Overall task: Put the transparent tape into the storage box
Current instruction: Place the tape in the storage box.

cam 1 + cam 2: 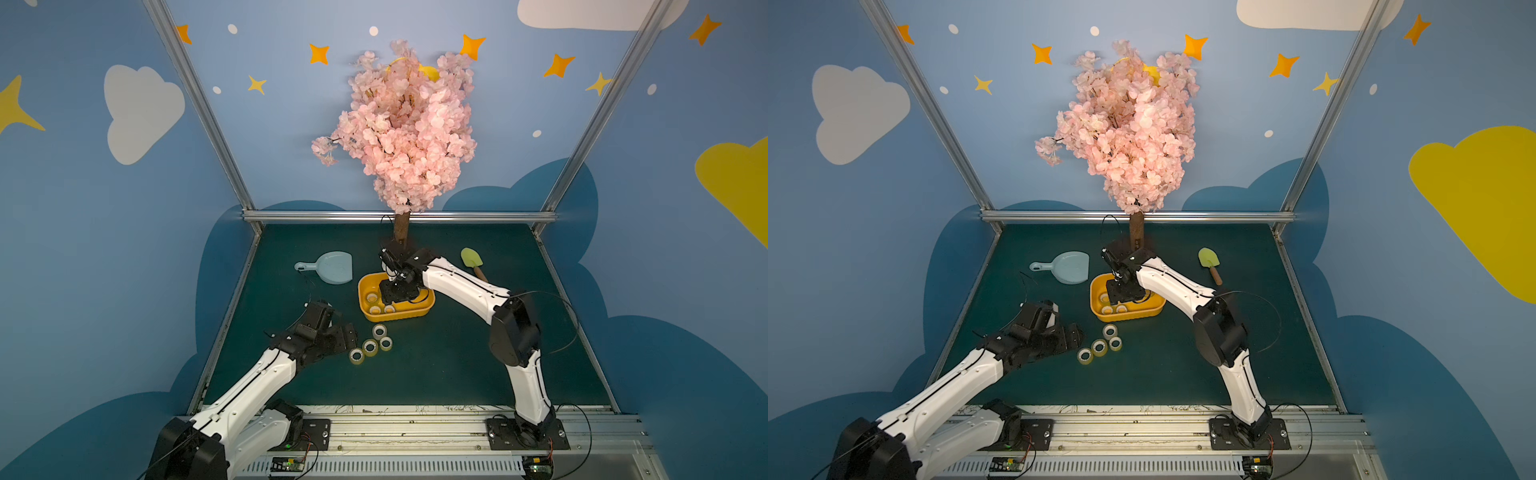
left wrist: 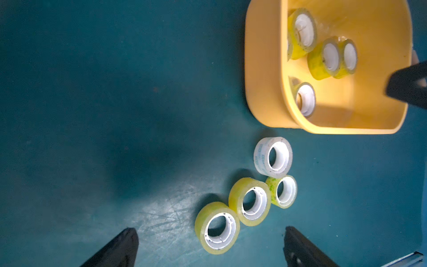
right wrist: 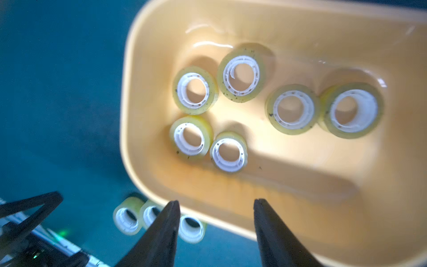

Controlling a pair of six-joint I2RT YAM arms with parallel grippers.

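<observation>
The right gripper [image 3: 217, 203] hangs over the storage box [image 3: 143, 92] with its jaws parted and nothing between them. Its fingertips sit above the box's near wall. Below and just ahead of them, 6 tape rolls [image 3: 292, 127] lie flat on the box floor, holes facing up. 4 of them are grouped at one end. The other 2 sit side by side and touch each other. All 6 are yellowish with white cores.

Outside the box, on the side toward the left gripper [image 2: 210, 231], 4 loose rolls [image 2: 234, 198] sit on the green desk [image 1: 457, 353]. They form a tight cluster, each one touching or nearly touching its neighbour. 3 are yellowish and 1 is clear with blue print. The left gripper is released too, its jaws spread wide and empty. The nearest loose roll lies just ahead of its fingertips, and the box is beyond the cluster.

Farther out in both top views, a pale blue dustpan [image 1: 332, 268] lies just to the left of the box. A small green shovel [image 1: 471, 257] lies near the right arm, on the side away from the box. A pink blossom tree [image 1: 403, 124] stands behind the box at the far edge of the desk.
</observation>
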